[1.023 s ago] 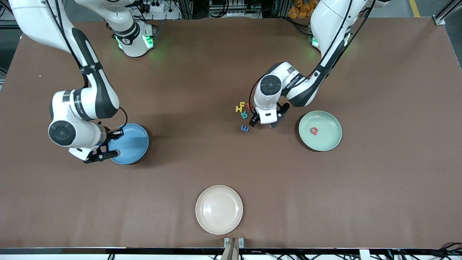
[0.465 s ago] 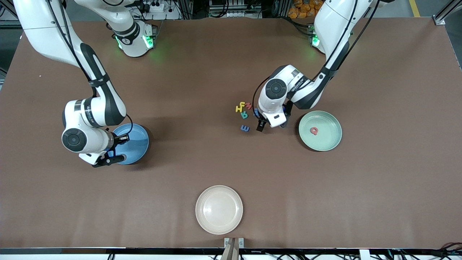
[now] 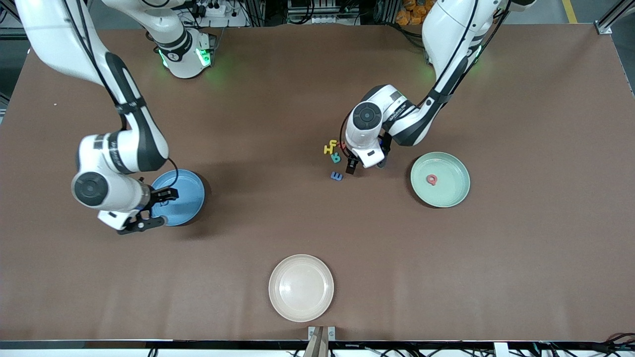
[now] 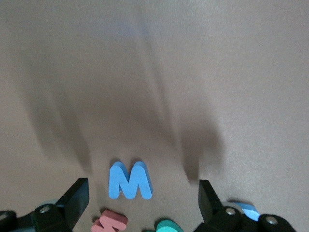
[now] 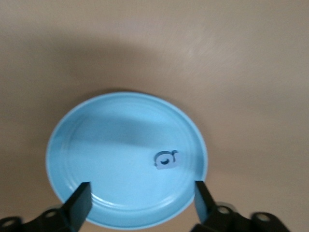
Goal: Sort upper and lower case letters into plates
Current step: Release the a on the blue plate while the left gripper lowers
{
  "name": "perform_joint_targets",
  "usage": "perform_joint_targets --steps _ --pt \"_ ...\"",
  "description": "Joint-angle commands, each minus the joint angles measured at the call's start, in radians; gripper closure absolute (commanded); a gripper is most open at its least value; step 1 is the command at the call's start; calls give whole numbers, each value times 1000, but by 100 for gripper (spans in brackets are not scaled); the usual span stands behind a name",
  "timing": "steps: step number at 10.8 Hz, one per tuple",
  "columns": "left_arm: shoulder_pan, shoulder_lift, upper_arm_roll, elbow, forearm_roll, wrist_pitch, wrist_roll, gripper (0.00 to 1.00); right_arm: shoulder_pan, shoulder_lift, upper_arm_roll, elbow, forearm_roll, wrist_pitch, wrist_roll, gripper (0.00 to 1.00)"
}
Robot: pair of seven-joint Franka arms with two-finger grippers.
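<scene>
Several letters lie mid-table: a yellow one (image 3: 330, 147), a red one (image 3: 341, 145), a teal one (image 3: 336, 158) and a blue one (image 3: 337, 176). My left gripper (image 3: 365, 167) hangs open just beside them. Its wrist view shows the blue M (image 4: 129, 180) just ahead of the open left gripper (image 4: 143, 203), with a red piece (image 4: 110, 223) and a teal piece (image 4: 170, 225) nearer the fingers. The mint green plate (image 3: 456, 196) holds a red letter (image 3: 432, 180). My right gripper (image 3: 156, 210) stands open over the blue plate (image 3: 188, 198). A small blue letter (image 5: 166, 160) lies in the blue plate (image 5: 63, 140), free of the right gripper (image 5: 142, 203).
A cream-white plate (image 3: 301, 307) sits near the table's front edge, nearer the front camera than the letters. Another blue piece (image 4: 244, 210) shows by one left finger. Brown table surface stretches between the plates.
My right gripper has opened over the blue plate, and the small blue letter now lies loose in it. The left gripper stayed open and shifted slightly beside the letters.
</scene>
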Motion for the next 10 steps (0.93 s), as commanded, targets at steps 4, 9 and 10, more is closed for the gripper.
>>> perform_joint_targets --steps 4,9,10 --pt "-1 -9 2 -70 51 88 -35 0 -8 -188 -2 134 21 -213 1 0" --pt "-13 -18 6 -111 57 134 -48 0 -57 -348 -4 232 137 -393 -3 0" --pt "-12 -24 4 -127 92 142 -55 0 -57 -374 -16 236 150 -413 4 0"
